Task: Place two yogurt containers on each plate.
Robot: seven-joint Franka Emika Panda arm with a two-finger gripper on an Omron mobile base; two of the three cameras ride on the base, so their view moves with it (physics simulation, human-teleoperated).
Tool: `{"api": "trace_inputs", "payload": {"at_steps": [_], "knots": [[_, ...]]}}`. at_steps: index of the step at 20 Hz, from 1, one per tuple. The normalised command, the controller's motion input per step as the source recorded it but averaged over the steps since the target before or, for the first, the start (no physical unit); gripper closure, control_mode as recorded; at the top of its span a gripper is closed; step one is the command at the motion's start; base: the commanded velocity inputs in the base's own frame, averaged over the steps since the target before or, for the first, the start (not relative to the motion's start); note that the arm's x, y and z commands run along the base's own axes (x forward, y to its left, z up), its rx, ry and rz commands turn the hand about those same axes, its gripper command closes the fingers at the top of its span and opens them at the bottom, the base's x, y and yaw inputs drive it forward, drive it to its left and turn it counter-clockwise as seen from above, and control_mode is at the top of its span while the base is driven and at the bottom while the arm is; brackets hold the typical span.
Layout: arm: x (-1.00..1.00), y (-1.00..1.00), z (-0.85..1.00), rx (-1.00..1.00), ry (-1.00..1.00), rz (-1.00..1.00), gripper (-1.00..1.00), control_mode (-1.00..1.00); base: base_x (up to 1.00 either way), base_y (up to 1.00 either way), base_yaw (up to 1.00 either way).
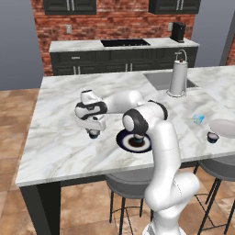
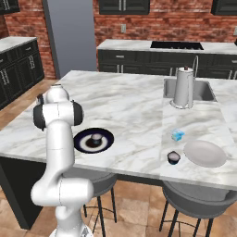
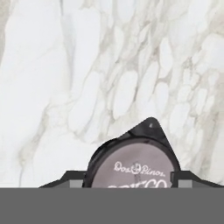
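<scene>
My gripper (image 1: 93,131) reaches down to the marble counter just left of the dark navy plate (image 1: 122,139) (image 2: 80,141). Its fingers press both sides of a dark round yogurt container (image 3: 131,164) (image 1: 94,135) with a pale printed lid, which stands on the counter. Another dark cup (image 2: 96,138) sits in the navy plate's centre. At the right end lies the whitish grey plate (image 1: 225,127) (image 2: 205,153). Beside that plate, on the counter, stand a dark cup (image 1: 212,137) (image 2: 173,157) and the light blue boxy cup (image 1: 198,119) (image 2: 177,135).
A tall paper towel roll on a holder with a knob (image 1: 178,79) (image 2: 183,88) stands by the sink (image 1: 158,81) (image 2: 207,91) at the back right. Stools (image 1: 126,186) (image 2: 199,201) sit under the counter's near edge. Bare marble spreads behind and left of the gripper.
</scene>
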Motion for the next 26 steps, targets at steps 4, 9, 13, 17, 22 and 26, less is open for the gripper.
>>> {"api": "trace_inputs", "payload": {"at_steps": [4,9,13,17,22,26], "knots": [[-0.10,-0.02,0.10,0.00,0.00,0.00,1.00,-1.00,0.00,0.00,0.00],[-0.21,-0.07,0.35,0.00,0.00,0.00,1.00,-1.00,0.00,0.00,0.00],[-0.13,-0.11,0.17,0.00,0.01,0.00,1.00,-1.00,0.00,0.00,0.00],[-0.20,-0.17,0.20,0.00,0.01,-0.02,1.00,-1.00,0.00,0.00,0.00],[-0.36,-0.41,0.22,-0.01,0.28,-0.17,1.00,-1.00,0.00,0.00,0.00],[-0.34,-0.44,0.09,-0.04,0.32,-0.21,1.00,-1.00,0.00,0.00,0.00]]}}
